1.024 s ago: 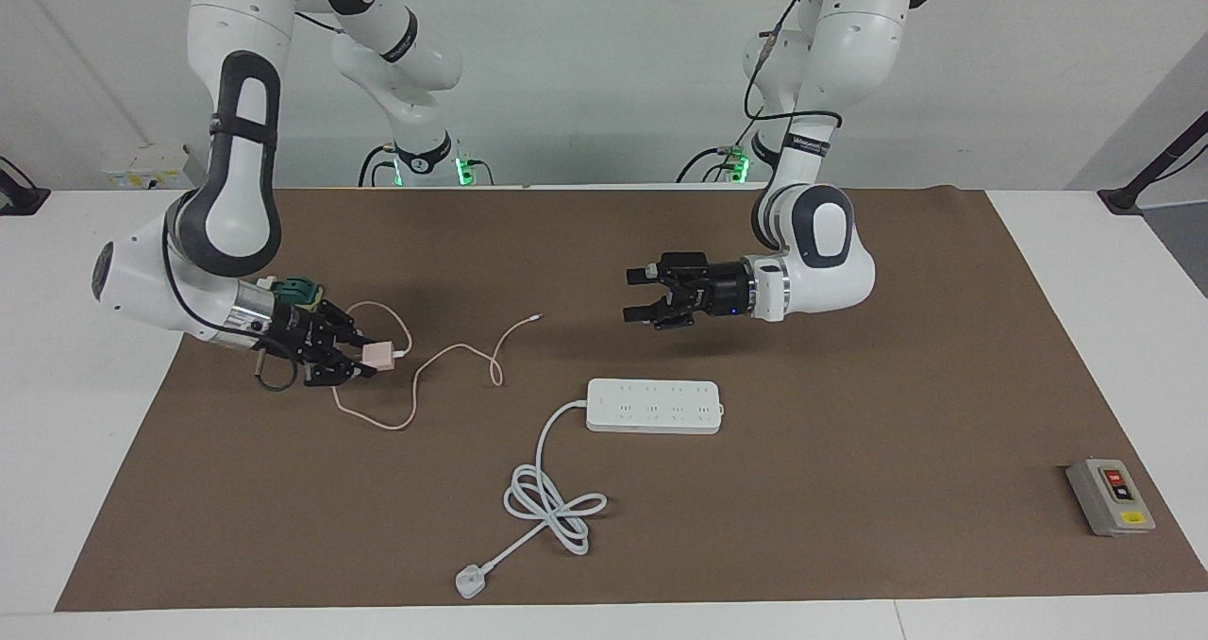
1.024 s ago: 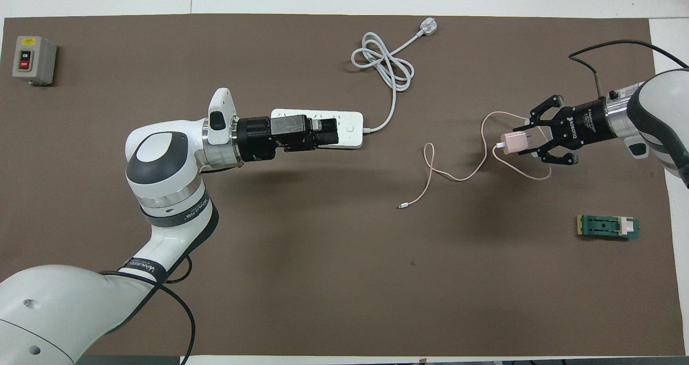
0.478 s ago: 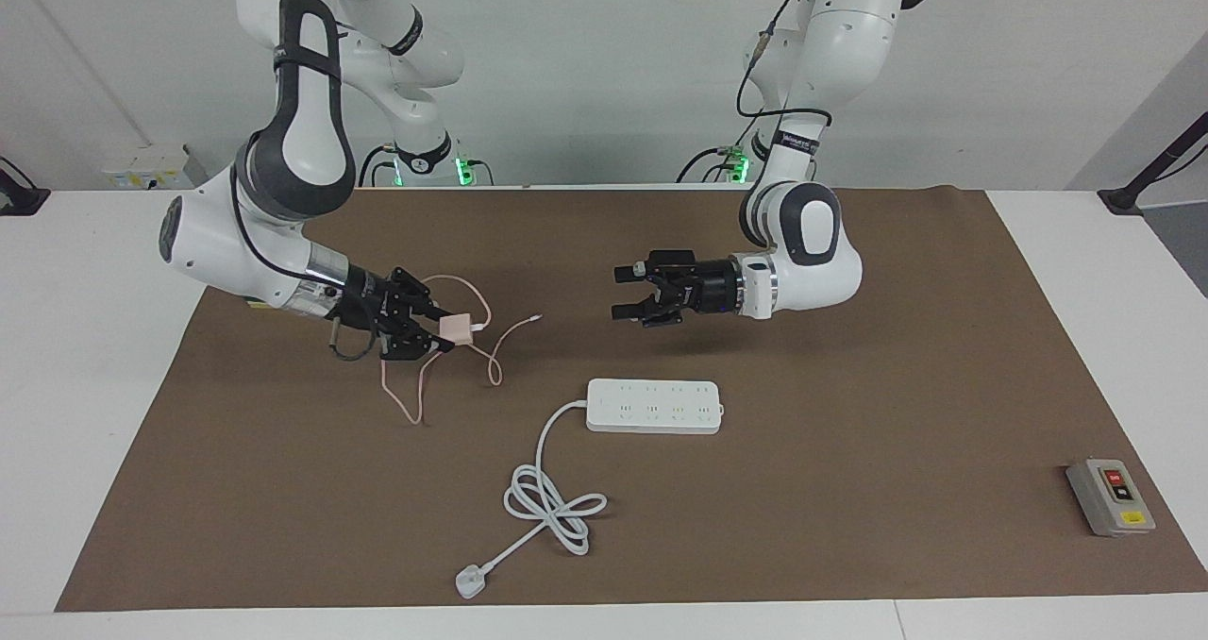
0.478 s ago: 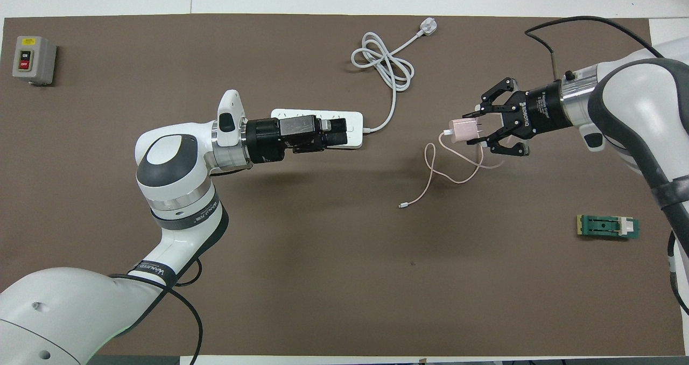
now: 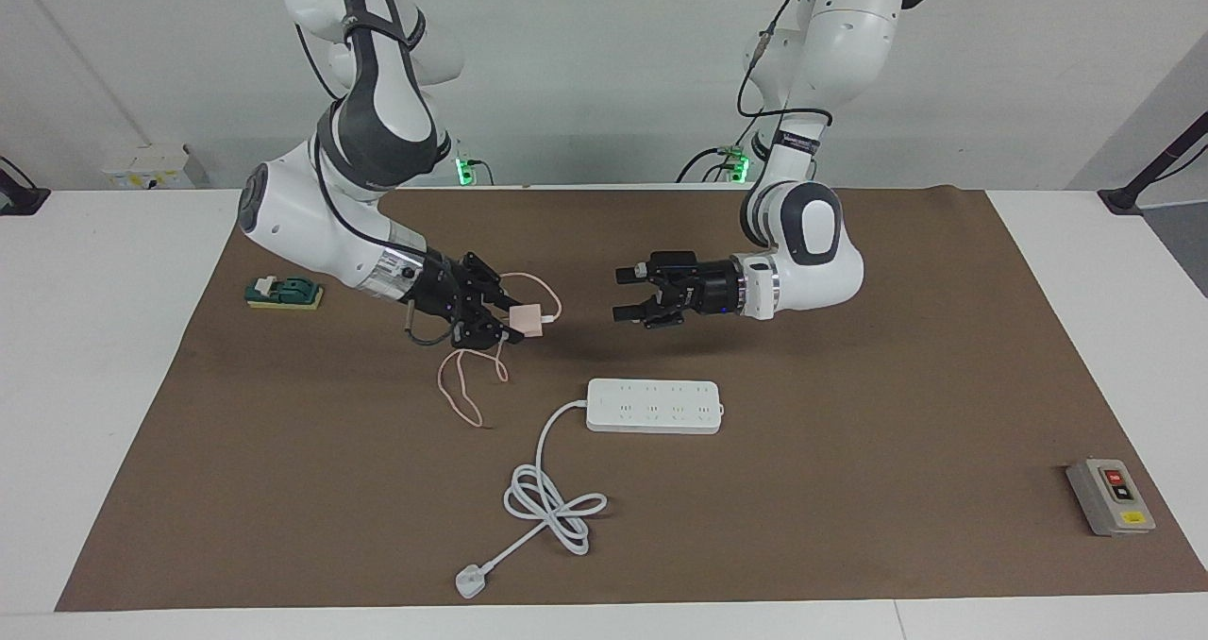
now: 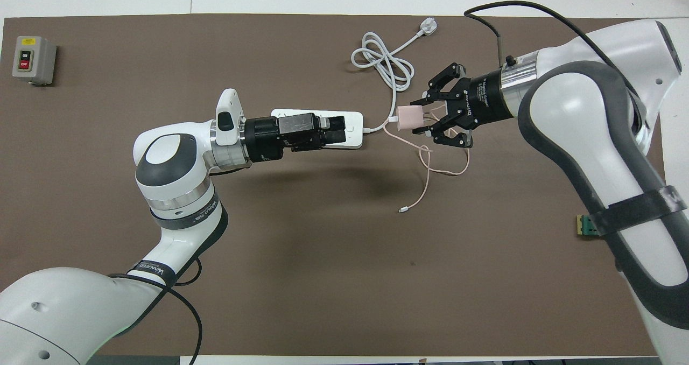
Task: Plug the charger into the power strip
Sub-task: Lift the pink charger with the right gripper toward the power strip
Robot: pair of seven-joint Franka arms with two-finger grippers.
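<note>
Charger [image 5: 525, 320] (pink) in right gripper [image 5: 494, 318]

Both arms are glossy white with dark grey oval joint covers and silver rings at the wrists. Each black tool, left tool [image 5: 630, 299] and right tool [image 5: 500, 324], has linked fingers. Black cables loop along the forearms; a black band bears white lettering.

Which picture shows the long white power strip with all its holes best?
The facing view: the power strip lies fully uncovered there, every socket showing, with the left claw up in the air above the mat. In the overhead view, that claw hides most of the strip.
</note>
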